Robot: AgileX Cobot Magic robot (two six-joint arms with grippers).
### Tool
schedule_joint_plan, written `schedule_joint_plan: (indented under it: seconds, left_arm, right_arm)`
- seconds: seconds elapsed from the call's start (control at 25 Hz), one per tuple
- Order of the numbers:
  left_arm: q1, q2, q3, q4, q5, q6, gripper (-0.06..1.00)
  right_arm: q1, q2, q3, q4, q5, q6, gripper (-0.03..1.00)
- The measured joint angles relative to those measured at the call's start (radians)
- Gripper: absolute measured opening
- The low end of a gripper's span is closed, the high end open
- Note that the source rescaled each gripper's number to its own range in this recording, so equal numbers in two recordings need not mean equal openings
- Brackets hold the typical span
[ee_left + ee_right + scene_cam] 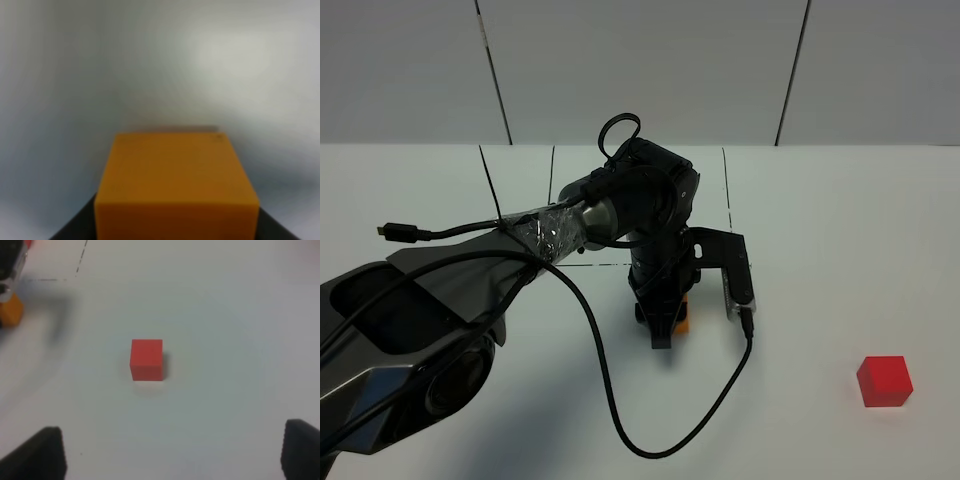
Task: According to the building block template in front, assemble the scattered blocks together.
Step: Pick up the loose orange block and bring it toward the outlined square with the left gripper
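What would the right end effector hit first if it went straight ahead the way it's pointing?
Probably the red cube, on the table ahead of the open right end effector with nothing between; depth is unclear, so the table might come first.

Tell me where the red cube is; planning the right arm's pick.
In the exterior high view the red cube sits alone at lower right, apart from the orange cube by the left gripper.

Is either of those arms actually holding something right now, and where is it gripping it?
The left tool is closed by the orange cube, gripping nothing. The open right tool holds nothing; the red cube lies free.
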Motion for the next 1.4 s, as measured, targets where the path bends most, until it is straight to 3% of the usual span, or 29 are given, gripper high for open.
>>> schedule_joint_plan:
  seconds: [0.6, 0.72, 0.92, 1.04, 1.16, 1.4]
  left_arm:
    - [0.000, 0.000, 0.000, 0.000, 0.004, 0.014, 0.04]
    - [0.000, 0.000, 0.000, 0.000, 0.004, 0.015, 0.24]
    - [0.000, 0.000, 0.000, 0.009, 0.005, 0.015, 0.73]
    - [0.000, 0.000, 0.000, 0.032, 0.017, 0.000, 0.92]
    - [0.000, 0.000, 0.000, 0.070, 0.032, -0.042, 0.99]
    - [0.000, -0.012, 0.000, 0.093, 0.045, -0.077, 1.00]
  right_arm:
    - [0.000, 0.000, 0.000, 0.000, 0.000, 0.000, 0.73]
    - [0.000, 0.000, 0.000, 0.000, 0.000, 0.000, 0.73]
    - [0.000, 0.000, 0.000, 0.000, 0.000, 0.000, 0.73]
    - [0.000, 0.000, 0.000, 0.000, 0.000, 0.000, 0.73]
    - [0.000, 0.000, 0.000, 0.000, 0.000, 0.000, 0.73]
    - [0.000, 0.000, 0.000, 0.000, 0.000, 0.000, 0.73]
